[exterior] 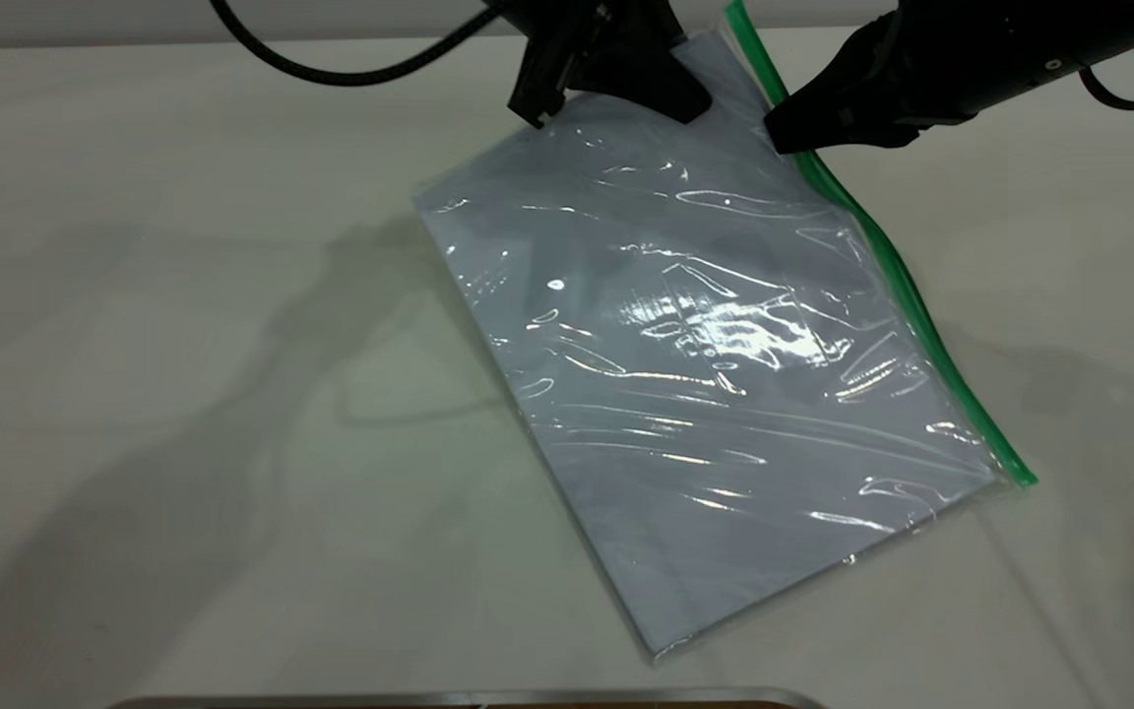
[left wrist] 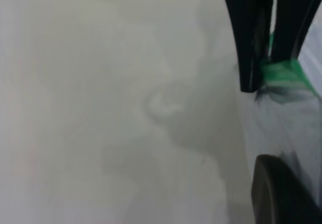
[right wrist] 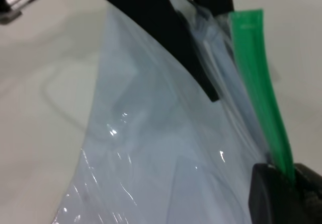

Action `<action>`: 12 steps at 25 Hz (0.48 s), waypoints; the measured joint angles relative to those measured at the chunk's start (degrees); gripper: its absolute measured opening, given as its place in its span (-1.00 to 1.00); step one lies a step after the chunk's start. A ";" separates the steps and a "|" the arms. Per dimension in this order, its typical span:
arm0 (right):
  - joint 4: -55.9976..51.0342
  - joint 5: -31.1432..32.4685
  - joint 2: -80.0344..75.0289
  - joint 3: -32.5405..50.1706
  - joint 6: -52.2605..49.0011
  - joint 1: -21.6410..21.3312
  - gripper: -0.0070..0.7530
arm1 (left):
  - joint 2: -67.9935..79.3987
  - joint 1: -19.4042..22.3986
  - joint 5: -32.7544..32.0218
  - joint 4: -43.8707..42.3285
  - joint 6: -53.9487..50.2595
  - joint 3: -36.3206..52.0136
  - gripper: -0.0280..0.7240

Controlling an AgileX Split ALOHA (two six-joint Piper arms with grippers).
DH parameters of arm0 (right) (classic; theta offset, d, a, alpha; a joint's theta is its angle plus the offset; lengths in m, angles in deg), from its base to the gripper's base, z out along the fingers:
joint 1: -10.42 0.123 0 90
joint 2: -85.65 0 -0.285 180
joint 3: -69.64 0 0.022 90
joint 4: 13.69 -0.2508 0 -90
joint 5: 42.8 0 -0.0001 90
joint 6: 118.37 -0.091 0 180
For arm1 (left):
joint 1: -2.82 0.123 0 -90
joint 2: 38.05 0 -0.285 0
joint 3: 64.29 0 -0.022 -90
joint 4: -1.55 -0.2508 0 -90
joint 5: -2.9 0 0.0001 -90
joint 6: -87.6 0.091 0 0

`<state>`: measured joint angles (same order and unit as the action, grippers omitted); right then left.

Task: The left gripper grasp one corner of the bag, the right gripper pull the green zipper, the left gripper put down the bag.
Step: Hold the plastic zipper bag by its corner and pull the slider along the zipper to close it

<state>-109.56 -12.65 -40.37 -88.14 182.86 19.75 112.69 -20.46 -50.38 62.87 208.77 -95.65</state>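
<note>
Counter (exterior: 134, 345), pale and matte, carries the whole setup; arm shadows fall across its left half.

Left end effector (exterior: 690, 103) sits at the far edge of the scene, thick braided cable (exterior: 350, 69) looping off toward the left. Its black wedge fingers are clamped on the corner of the bag (exterior: 724, 30), the one at the far end of the green strip. In the right wrist view the two fingers (left wrist: 249, 48) pinch together with the clear film (left wrist: 284, 73) caught between them, so this end effector (left wrist: 266, 75) is closed on that corner. The corner is raised off the counter, and the plastic slopes down from it.

Bag (exterior: 715, 384) lies diagonally across the middle of the counter, clear and wrinkled, with strong glare on its upper face and white sheets showing through. Its near corners rest flat on the counter; only the far end is lifted. From the right wrist view the film (right wrist: 151, 148) hangs slack below the left fingers (right wrist: 166, 38).

Green zipper (exterior: 897, 286) runs down the bag's right-hand long edge, from the held corner to the near right corner.

Right end effector (exterior: 786, 138) comes in from the upper right, thin looped cable (exterior: 1123, 89) behind it. Its tip meets the green strip just below the left end effector. The right wrist view shows the strip (right wrist: 261, 93) running down into the gap between the two dark fingertips (right wrist: 266, 194), which close on it. Slider tab is not discernible.
</note>
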 joint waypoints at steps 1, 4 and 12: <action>0.01 -0.16 0.05 -0.05 0.00 0.04 -0.89 | 0.00 0.30 -0.45 0.20 0.00 0.00 -0.79; 0.06 -0.92 0.18 -0.04 0.00 0.36 -0.89 | 0.00 0.86 -1.29 0.97 0.00 0.00 -0.79; 0.32 -1.50 -0.10 -0.06 0.00 0.36 -0.89 | 0.05 1.48 -3.08 1.26 -0.06 -0.27 -0.79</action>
<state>-109.24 -14.16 -40.47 -88.20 182.86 20.11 112.74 -18.98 -53.46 64.13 208.70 -95.91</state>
